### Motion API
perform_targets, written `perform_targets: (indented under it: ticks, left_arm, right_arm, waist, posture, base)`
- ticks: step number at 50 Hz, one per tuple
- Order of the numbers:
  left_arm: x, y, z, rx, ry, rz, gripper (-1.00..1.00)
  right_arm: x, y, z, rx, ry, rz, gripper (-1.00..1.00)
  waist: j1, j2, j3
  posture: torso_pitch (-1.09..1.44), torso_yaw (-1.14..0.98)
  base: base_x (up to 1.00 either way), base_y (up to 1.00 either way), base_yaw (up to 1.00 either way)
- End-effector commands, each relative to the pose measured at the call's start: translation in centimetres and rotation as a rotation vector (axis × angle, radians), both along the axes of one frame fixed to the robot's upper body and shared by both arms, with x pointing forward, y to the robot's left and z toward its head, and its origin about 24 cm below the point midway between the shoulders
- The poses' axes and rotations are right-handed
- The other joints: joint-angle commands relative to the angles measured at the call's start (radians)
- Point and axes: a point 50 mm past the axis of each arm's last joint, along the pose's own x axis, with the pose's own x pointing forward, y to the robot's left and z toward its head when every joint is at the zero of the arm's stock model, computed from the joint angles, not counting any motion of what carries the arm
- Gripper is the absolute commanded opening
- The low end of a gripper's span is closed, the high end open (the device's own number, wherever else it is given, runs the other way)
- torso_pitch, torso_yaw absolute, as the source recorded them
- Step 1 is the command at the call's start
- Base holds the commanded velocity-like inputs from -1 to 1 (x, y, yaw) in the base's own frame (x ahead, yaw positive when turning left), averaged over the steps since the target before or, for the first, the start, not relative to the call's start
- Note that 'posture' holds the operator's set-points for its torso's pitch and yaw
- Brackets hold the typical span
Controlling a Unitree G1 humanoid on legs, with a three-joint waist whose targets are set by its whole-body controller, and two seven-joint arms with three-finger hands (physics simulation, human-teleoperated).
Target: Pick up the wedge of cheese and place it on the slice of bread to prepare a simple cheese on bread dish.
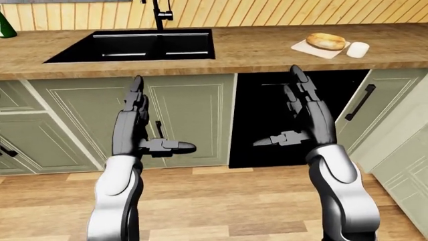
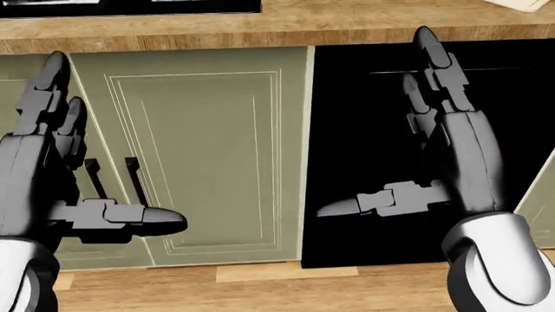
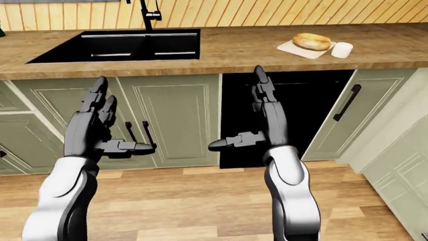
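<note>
A slice of bread (image 1: 325, 40) lies on a pale board (image 1: 309, 49) at the top right of the wooden counter (image 1: 254, 52). A small whitish piece (image 1: 358, 49), which looks like the cheese, lies right beside the board. My left hand (image 1: 164, 115) and right hand (image 1: 275, 105) are both open and empty, fingers up and thumbs pointing inward. They are held in front of the cabinets, below counter level and well short of the bread and cheese. The head view shows mainly the hands (image 2: 371, 120) and the cabinet fronts.
A black sink (image 1: 134, 45) with a dark faucet (image 1: 159, 15) is set in the counter at top left. A green bottle (image 1: 5, 27) stands at the far left. Green cabinet doors (image 1: 190, 120) and a black panel (image 1: 264, 125) are below. The floor (image 1: 221, 201) is wood.
</note>
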Motion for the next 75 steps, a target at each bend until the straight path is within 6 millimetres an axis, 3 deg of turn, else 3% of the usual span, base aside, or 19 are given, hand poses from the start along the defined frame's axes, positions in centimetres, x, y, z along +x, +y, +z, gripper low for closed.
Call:
perform_targets:
  ticks: [1, 8, 11, 12, 21, 24, 30, 33, 35, 36, 41, 58, 59, 61, 65, 68, 72, 73, 75]
  left_arm:
    - [0.0, -0.4, 2.2, 0.013, -0.134, -0.001, 1.0]
    - [-0.6, 1.9, 3.0, 0.014, -0.147, 0.008, 1.0]
    - [-0.8, 2.4, 3.4, 0.018, -0.154, 0.011, 1.0]
    - [-1.1, 2.6, 3.4, 0.02, -0.154, 0.011, 1.0]
    - [-2.1, 2.7, 3.5, 0.021, -0.161, 0.017, 1.0]
    - [-2.6, 2.8, 3.7, 0.02, -0.167, 0.017, 1.0]
    - [-3.3, 2.6, 3.6, 0.013, -0.161, 0.014, 1.0]
    - [-3.4, 2.6, 3.7, 0.016, -0.161, 0.014, 1.0]
    - [-2.4, 2.0, 3.5, 0.022, -0.162, 0.017, 1.0]
    - [-2.3, 1.8, 3.7, 0.015, -0.164, 0.018, 1.0]
    - [-2.3, 2.5, 4.7, 0.03, -0.178, 0.019, 1.0]
    - [-4.1, 4.5, 5.3, 0.019, -0.195, 0.061, 1.0]
    - [-4.1, 4.4, 5.2, 0.02, -0.194, 0.061, 1.0]
    - [-4.1, 4.4, 5.3, 0.022, -0.194, 0.061, 1.0]
    - [-4.3, 4.3, 5.3, 0.024, -0.197, 0.059, 1.0]
    - [-4.4, 4.3, 5.2, 0.023, -0.196, 0.059, 1.0]
    - [-4.4, 4.4, 5.1, 0.022, -0.195, 0.06, 1.0]
    - [-4.5, 4.3, 5.1, 0.022, -0.195, 0.059, 1.0]
    - [-4.4, 4.3, 5.1, 0.022, -0.195, 0.06, 1.0]
  right_arm:
    - [-0.4, -0.2, 2.0, -0.013, -0.102, -0.017, 1.0]
    - [-0.8, -0.4, 2.4, -0.012, -0.109, -0.018, 1.0]
    - [-0.8, -0.3, 2.4, -0.012, -0.111, -0.016, 1.0]
    - [-1.0, -0.4, 2.4, -0.007, -0.112, -0.017, 1.0]
    - [-0.8, -0.6, 2.3, -0.004, -0.114, -0.032, 1.0]
    - [-0.7, -0.5, 2.3, -0.001, -0.117, -0.03, 1.0]
    - [-1.1, -0.6, 2.3, 0.009, -0.124, -0.025, 1.0]
    - [-1.2, -0.7, 2.7, 0.012, -0.135, -0.026, 1.0]
    - [-1.4, -0.7, 3.0, 0.019, -0.145, -0.018, 1.0]
    - [-1.4, -0.6, 3.3, 0.011, -0.151, -0.019, 1.0]
    - [-0.7, -0.7, 4.3, 0.005, -0.168, -0.026, 1.0]
    - [-1.5, -0.7, 5.5, -0.004, -0.208, -0.033, 1.0]
    - [-1.7, -0.8, 5.6, -0.008, -0.209, -0.035, 1.0]
    - [-1.8, -0.7, 5.7, -0.01, -0.211, -0.034, 1.0]
    - [-1.6, -0.7, 5.9, -0.016, -0.218, -0.039, 1.0]
    - [-1.6, -0.9, 6.3, -0.012, -0.222, -0.045, 1.0]
    - [-1.6, -1.0, 6.0, -0.002, -0.224, -0.051, 1.0]
    - [-1.7, -0.9, 6.0, -0.005, -0.223, -0.049, 1.0]
    - [-1.7, -1.0, 6.0, -0.003, -0.225, -0.05, 1.0]
  waist:
    - [-0.003, 0.009, -0.031]
    - [0.011, -0.056, -0.015]
    - [-0.002, -0.182, -0.044]
    - [-0.003, -0.109, -0.014]
    - [-0.02, -0.048, 0.005]
    - [-0.023, 0.008, -0.016]
    - [0.01, -0.014, -0.014]
    - [0.023, -0.07, 0.005]
    - [0.013, -0.148, -0.029]
    - [0.009, -0.121, 0.006]
    - [-0.008, -0.075, 0.006]
    - [-0.017, -0.051, -0.008]
    - [-0.011, -0.08, 0.01]
    - [-0.006, -0.055, 0.047]
    - [0.007, -0.022, 0.007]
    - [0.02, -0.026, 0.006]
    - [-0.018, -0.103, -0.042]
    - [-0.021, -0.102, 0.005]
    - [-0.039, -0.1, -0.004]
  posture:
    - [0.0, 0.0]
    - [0.0, 0.0]
    - [0.0, 0.0]
    - [0.0, 0.0]
    - [0.0, 0.0]
    - [0.0, 0.0]
    - [0.0, 0.0]
    - [0.0, 0.0]
    - [0.0, 0.0]
    - [0.0, 0.0]
    - [0.0, 0.0]
    - [0.0, 0.0]
    - [0.0, 0.0]
    - [0.0, 0.0]
    - [0.0, 0.0]
    - [0.0, 0.0]
    - [0.0, 0.0]
    - [0.0, 0.0]
    - [0.0, 0.0]
  base:
    - [0.13, -0.7, 0.0]
    - [0.13, -0.69, 0.0]
    - [0.13, -0.69, 0.0]
    - [0.14, -0.69, 0.0]
    - [0.13, -0.69, 0.0]
    - [0.15, -0.68, 0.0]
    - [0.29, -0.61, 0.0]
    - [0.37, -0.57, 0.0]
    - [0.4, -0.55, 0.0]
    - [0.4, -0.55, 0.0]
    - [0.43, -0.51, 0.0]
    - [0.6, -0.22, 0.0]
    - [0.61, -0.12, 0.0]
    - [0.61, -0.07, 0.0]
    - [0.61, -0.02, 0.0]
    - [0.57, -0.04, 0.0]
    - [0.34, -0.19, 0.0]
    - [0.34, -0.17, 0.0]
    - [0.34, -0.18, 0.0]
